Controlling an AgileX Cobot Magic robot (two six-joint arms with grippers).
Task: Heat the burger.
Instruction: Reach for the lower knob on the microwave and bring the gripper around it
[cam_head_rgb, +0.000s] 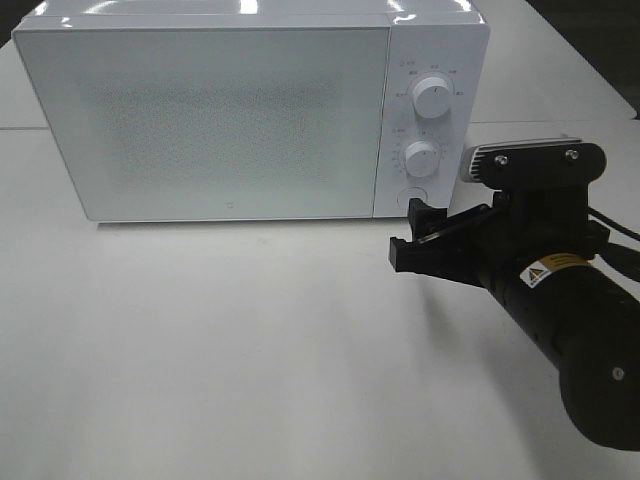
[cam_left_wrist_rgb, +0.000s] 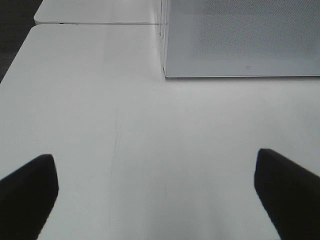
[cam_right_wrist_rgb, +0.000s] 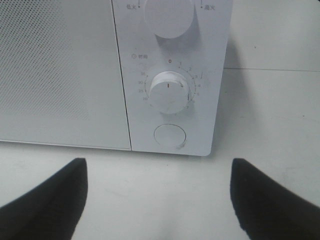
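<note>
1. A white desk (cam_head_rgb: 200, 350) fills the ground in all three of our views.
2. A white microwave (cam_head_rgb: 230, 110) stands at the back of the desk. Its frosted, dotted door (cam_head_rgb: 200, 110) is shut, and we see nothing through it. We cannot tell where the burger is, since none of our views shows it.
3. The black right arm (cam_head_rgb: 560, 300) reaches in from the right of the high view, toward the lower end of the microwave's control panel (cam_head_rgb: 432, 60).
4. The right fingers (cam_right_wrist_rgb: 45, 205) are spread apart with nothing between them. They are near the panel, with bare desk showing between them and it.
5. The left fingers (cam_left_wrist_rgb: 30, 195) are spread wide and empty over bare desk. The microwave's front corner lies ahead of them.
6. Two round white dials sit on the panel, the upper dial (cam_head_rgb: 432, 97) above the lower dial (cam_right_wrist_rgb: 169, 91). The lower dial's mark points up at 0.
7. A round white button (cam_right_wrist_rgb: 170, 135) sits below the lower dial, between the right fingers in the wrist view.
</note>
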